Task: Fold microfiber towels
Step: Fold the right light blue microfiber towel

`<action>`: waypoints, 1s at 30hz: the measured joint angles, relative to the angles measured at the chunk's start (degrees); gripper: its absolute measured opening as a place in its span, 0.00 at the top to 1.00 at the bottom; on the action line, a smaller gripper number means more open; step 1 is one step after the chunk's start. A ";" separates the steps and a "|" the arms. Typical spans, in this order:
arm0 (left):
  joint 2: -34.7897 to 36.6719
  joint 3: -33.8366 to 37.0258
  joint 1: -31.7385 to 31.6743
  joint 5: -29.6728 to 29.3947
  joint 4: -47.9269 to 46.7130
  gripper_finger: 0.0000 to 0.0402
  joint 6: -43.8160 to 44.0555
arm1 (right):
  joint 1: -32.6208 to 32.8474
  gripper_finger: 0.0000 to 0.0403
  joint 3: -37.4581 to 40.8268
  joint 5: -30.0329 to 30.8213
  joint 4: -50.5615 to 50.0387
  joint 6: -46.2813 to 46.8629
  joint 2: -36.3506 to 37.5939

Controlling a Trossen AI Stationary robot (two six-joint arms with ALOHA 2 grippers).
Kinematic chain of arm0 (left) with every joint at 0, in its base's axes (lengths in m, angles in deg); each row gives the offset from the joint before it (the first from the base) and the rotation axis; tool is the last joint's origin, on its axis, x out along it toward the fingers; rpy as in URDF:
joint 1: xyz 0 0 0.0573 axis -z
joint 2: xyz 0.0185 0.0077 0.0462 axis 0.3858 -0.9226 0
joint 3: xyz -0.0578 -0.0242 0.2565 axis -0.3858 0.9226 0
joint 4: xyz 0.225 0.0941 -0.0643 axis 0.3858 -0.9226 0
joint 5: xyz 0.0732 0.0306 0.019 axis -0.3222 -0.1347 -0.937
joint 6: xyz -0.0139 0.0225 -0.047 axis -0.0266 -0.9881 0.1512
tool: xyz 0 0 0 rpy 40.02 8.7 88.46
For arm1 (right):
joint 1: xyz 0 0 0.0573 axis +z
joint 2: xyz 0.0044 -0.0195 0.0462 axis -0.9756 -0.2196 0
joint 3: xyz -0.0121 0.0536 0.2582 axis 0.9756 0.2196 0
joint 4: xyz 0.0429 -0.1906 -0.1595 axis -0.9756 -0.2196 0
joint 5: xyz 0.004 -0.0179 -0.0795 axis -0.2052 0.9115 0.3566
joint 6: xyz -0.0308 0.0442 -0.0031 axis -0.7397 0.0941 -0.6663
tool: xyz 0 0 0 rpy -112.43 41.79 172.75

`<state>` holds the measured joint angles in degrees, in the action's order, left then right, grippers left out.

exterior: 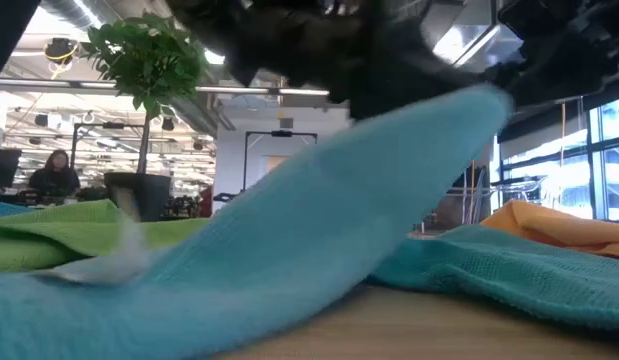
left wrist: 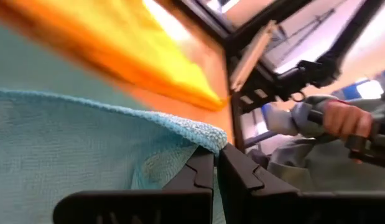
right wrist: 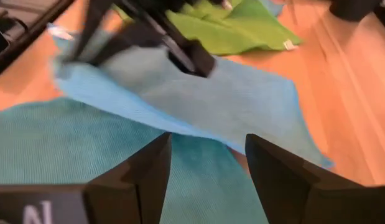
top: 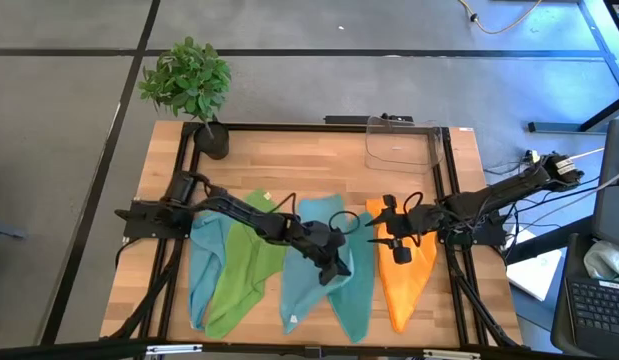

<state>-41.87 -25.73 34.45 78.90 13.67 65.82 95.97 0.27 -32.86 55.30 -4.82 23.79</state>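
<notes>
Five microfiber towels lie side by side on the wooden table: light blue (top: 202, 262), lime green (top: 239, 275), a second light blue (top: 307, 255), teal (top: 357, 295) and orange (top: 404, 280). My left gripper (top: 340, 268) reaches across from the left and is shut on the second light blue towel (right wrist: 180, 99), part of which is raised over the teal towel (right wrist: 61, 149). My right gripper (right wrist: 208, 168) hovers open above the gap between the teal and orange towels, nothing between its fingers. My left gripper pinches an edge of the light blue towel near a corner (left wrist: 204, 134) between its two fingers (left wrist: 239, 171). The fingers come slanting down from the table's left. The held part is lifted (exterior: 469, 110), and the cloth slopes down to the table, where the rest lies (exterior: 109, 300).
A clear plastic bin (top: 401, 143) stands at the far right of the table and a potted plant (top: 194, 90) at the far left corner. A black frame rail (top: 451, 180) runs along the right edge. A person's hand (left wrist: 341, 118) shows beyond the table.
</notes>
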 joint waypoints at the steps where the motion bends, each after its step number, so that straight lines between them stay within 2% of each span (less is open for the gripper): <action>1: -0.58 -1.21 0.33 0.00 -0.22 1.00 -0.58 | 0.00 0.48 0.00 0.06 -0.27 0.13 -0.02; 6: -2.53 -7.39 1.83 -0.46 -0.55 0.99 -2.94 | 0.00 0.48 -0.01 0.04 -2.31 1.49 0.00; 10: -2.73 -9.93 2.72 -3.16 -4.02 1.00 -5.05 | 0.00 0.48 -0.02 0.02 -3.85 1.61 0.00; 21: -2.77 -10.17 3.64 -10.31 -2.61 0.99 -7.49 | 0.00 0.48 -0.04 -0.09 -7.41 3.06 -0.02; 30: -4.63 -10.22 3.65 -12.32 -0.57 0.99 -7.01 | 0.01 0.48 -0.04 0.63 -8.87 3.08 -0.02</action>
<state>-46.50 -35.95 38.10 66.58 13.11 58.81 95.98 0.22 -32.23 46.43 -1.74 23.77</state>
